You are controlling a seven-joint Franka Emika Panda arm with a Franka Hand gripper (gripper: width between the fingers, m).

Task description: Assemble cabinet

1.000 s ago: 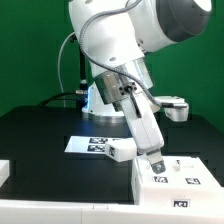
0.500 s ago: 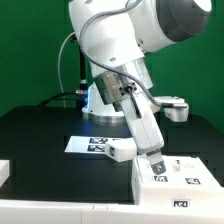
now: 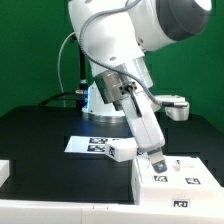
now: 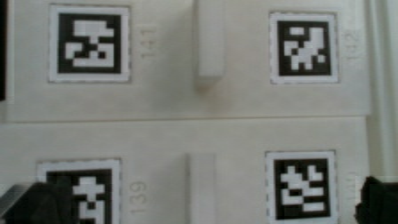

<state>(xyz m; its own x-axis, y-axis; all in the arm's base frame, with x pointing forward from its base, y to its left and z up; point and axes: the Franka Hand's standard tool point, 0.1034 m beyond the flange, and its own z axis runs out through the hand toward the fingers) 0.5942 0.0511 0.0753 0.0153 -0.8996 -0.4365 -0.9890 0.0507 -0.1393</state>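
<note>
In the exterior view the arm reached down over the near corner of the black table (image 3: 40, 130), on the exterior view's right, and its gripper (image 3: 155, 162) hung just above the top face of the cabinet (image 3: 176, 178), the low white box bearing square tags. A small white block (image 3: 121, 151) lay just beside that box, at the edge of the marker board (image 3: 86, 143), untouched and apart from the fingers. How wide the jaws stood was hard to read from this side. In the wrist view the camera looked straight down on the cabinet's tagged top, four tags ranged around two separate raised ridges, and the two dark fingertips (image 4: 18, 205) showed only at opposite edges of the picture, so the jaws stood fully spread and held nothing. The step in hand seemed to be either a release just made on the box or an approach to grip it; the blur did not settle which. The next move would probably call for lifting clear without nudging the box, then going for the loose block with the fingers squared to its sides.
</note>
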